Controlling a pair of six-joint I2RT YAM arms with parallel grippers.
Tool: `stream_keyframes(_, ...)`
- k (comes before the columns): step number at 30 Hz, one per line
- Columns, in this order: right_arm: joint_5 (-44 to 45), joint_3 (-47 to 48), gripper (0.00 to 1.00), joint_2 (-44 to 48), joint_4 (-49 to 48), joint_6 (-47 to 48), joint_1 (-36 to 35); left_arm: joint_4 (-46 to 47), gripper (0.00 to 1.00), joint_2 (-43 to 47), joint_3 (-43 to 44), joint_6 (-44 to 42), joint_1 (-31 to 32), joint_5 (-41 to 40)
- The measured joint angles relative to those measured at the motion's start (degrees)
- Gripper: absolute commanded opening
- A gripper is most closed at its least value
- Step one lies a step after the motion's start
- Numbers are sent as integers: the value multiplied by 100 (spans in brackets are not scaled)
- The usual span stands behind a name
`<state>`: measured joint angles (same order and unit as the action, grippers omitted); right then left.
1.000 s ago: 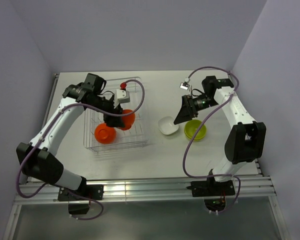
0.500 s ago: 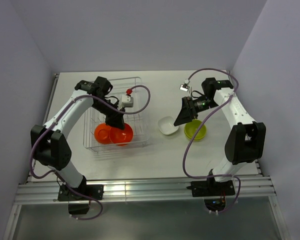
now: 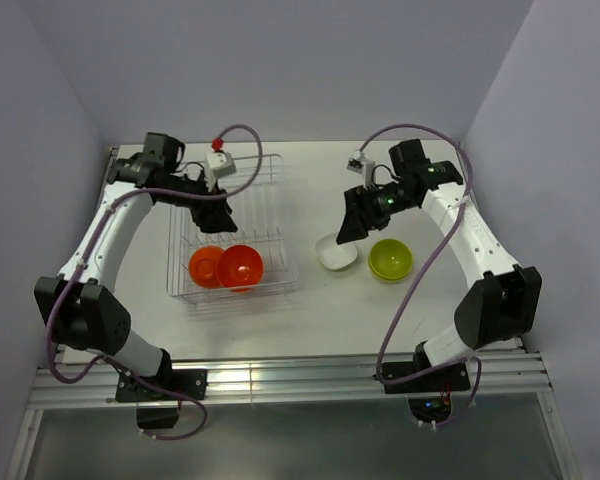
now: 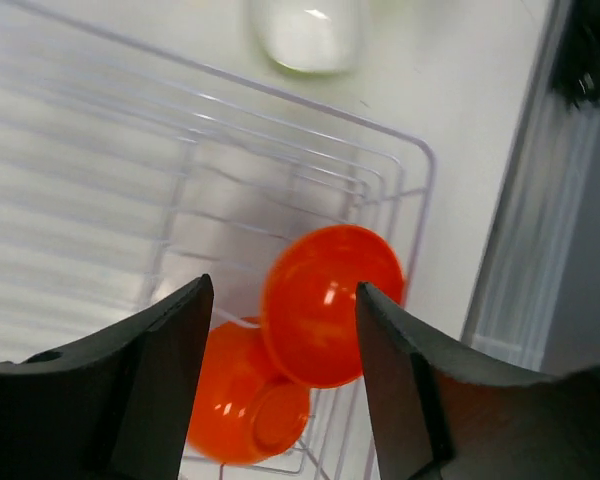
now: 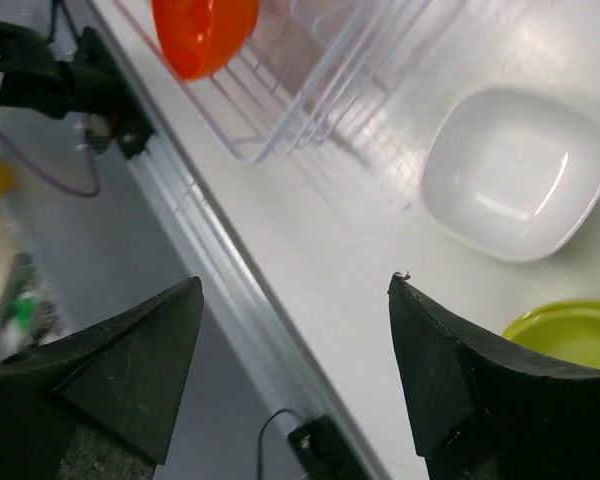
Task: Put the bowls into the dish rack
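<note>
Two orange-red bowls [image 3: 208, 267] [image 3: 240, 266] lie side by side in the near part of the wire dish rack [image 3: 270, 180]. My left gripper [image 3: 218, 215] hangs open and empty above the rack's middle; its wrist view shows both orange bowls [image 4: 330, 300] [image 4: 242, 400] below the open gripper [image 4: 285, 290]. The white squarish bowl [image 3: 337, 252] and a lime green bowl [image 3: 390, 260] sit on the table right of the rack. My right gripper [image 3: 348, 232] is open and empty high above the white bowl's far right edge. Its wrist view shows the white bowl [image 5: 515, 175] and green bowl [image 5: 570, 335].
The rack's right wall [image 5: 310, 90] stands close to the white bowl. The table's near edge has a metal rail [image 3: 300, 375]. Cables loop from both arms above the table. The white bowl also shows at the top of the left wrist view [image 4: 308, 35].
My left gripper let go of the second orange bowl in the rack beside the first, then rose and drew back. My right gripper shifted left toward the white bowl.
</note>
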<state>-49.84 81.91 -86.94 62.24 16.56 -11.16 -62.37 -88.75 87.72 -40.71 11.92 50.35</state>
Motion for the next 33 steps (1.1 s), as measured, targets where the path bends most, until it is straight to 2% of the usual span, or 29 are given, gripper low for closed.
stream_keyframes(4, 1003, 546, 74, -70, -643, -734, -1027, 1311, 87, 693, -415, 1248, -713, -85)
stream_keyframes(7, 1626, 868, 70, -385, -1075, -1200, -1764, 2170, 90, 1506, -916, 2068, -901, -306)
stream_keyframes(11, 2361, 1185, 68, -990, -1408, -1506, -2496, 2839, 93, 2479, -1453, 2684, -984, -470)
stream_keyframes(14, 2627, 1008, 75, -1115, -1751, -1453, -2850, 3209, 93, 3051, -1923, 2892, -1073, -444)
stream_keyframes(17, 2623, 306, 82, -743, -2487, -907, -3064, 3309, 94, 3445, -2369, 2997, -1281, -157)
stream_keyframes(20, 2544, -584, 78, -74, -3062, 190, -3108, 3311, 94, 3504, -2492, 3108, -1447, 142)
stream_keyframes(22, 2555, -855, 77, 321, -3178, 981, -3106, 3388, 93, 3445, -2492, 3268, -1488, 273)
stream_keyframes(24, 2658, -691, 73, 415, -3195, 1526, -3108, 3550, 93, 3370, -2505, 3497, -1502, 345)
stream_keyframes(26, 2787, -94, 69, 168, -3047, 1738, -3112, 3803, 93, 3340, -2605, 3869, -1517, 352)
stream_keyframes(29, 3016, 872, 69, -466, -3021, 1609, -3178, 4072, 93, 3340, -2761, 4273, -1530, 302)
stream_keyframes(33, 3158, 1272, 69, -1054, -2800, 1019, -3289, 4310, 95, 3386, -2889, 4533, -1552, 155)
